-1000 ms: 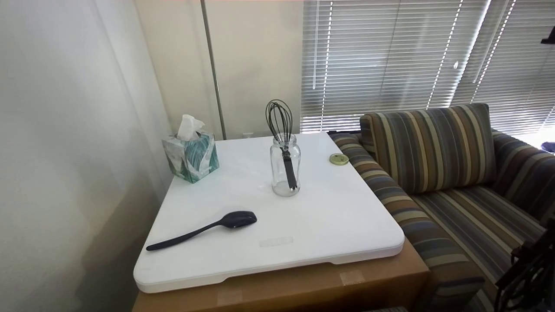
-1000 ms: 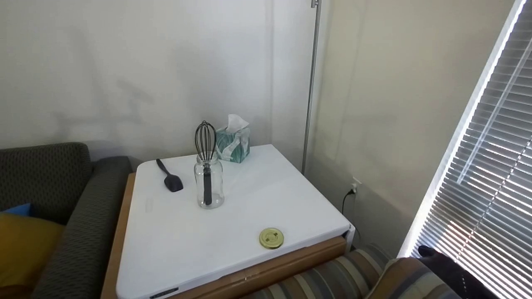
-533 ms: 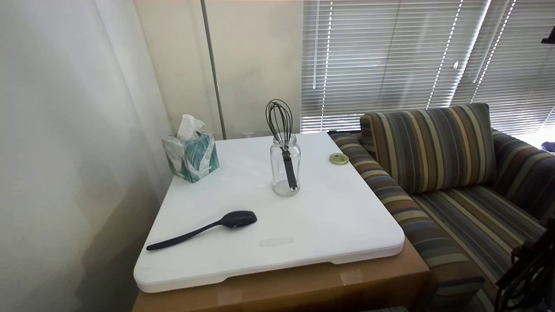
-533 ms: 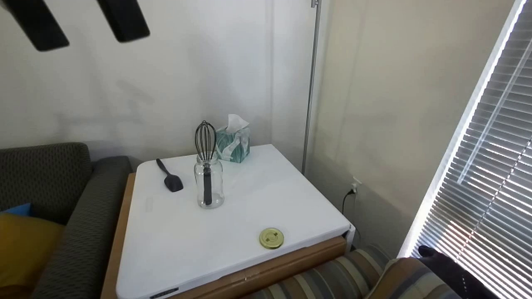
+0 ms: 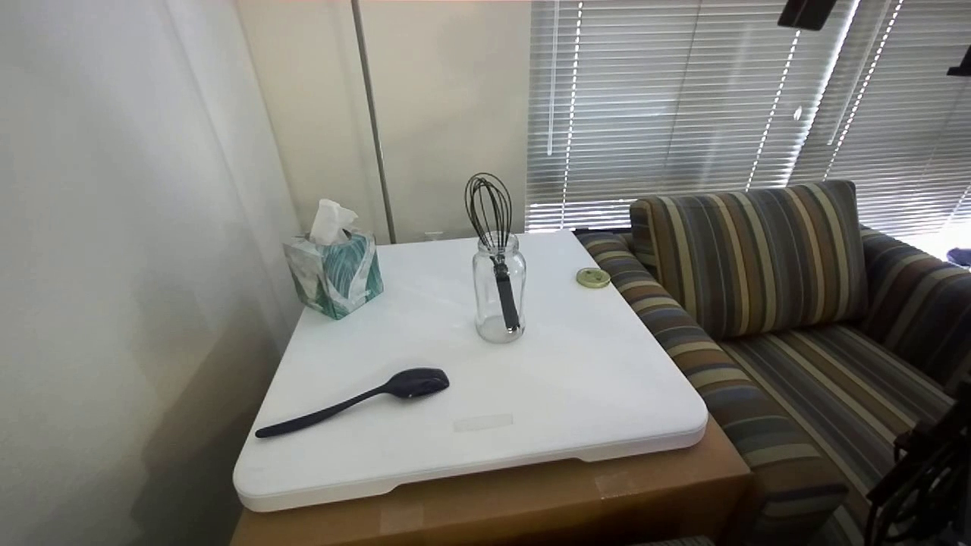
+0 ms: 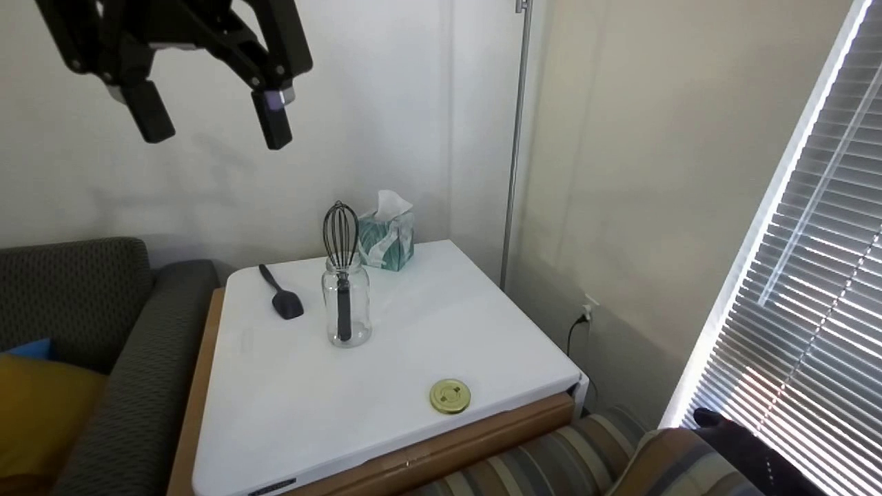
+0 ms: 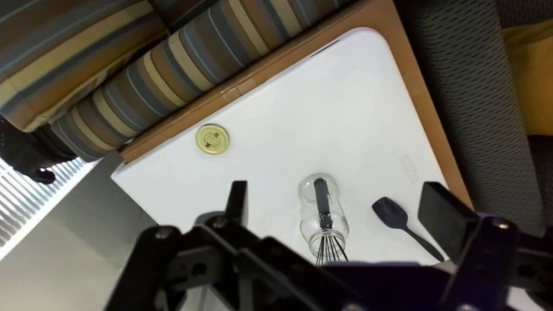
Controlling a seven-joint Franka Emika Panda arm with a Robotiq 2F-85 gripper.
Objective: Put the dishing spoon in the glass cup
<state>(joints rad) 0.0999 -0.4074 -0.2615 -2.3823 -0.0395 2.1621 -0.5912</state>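
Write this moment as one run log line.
gripper: open, empty; spoon: lying on table; glass: upright, whisk handle-down inside; lid: flat on table; status: spoon not yet in glass

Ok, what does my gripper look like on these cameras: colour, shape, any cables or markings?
The gripper is black, with angular jointed linkages that end in two blunt, block-like fingertips. Round pins or screw heads show at the joints. An exterior view shows a small purplish patch by one fingertip. I can make out no cable or lettering on the gripper, nor the arm above.
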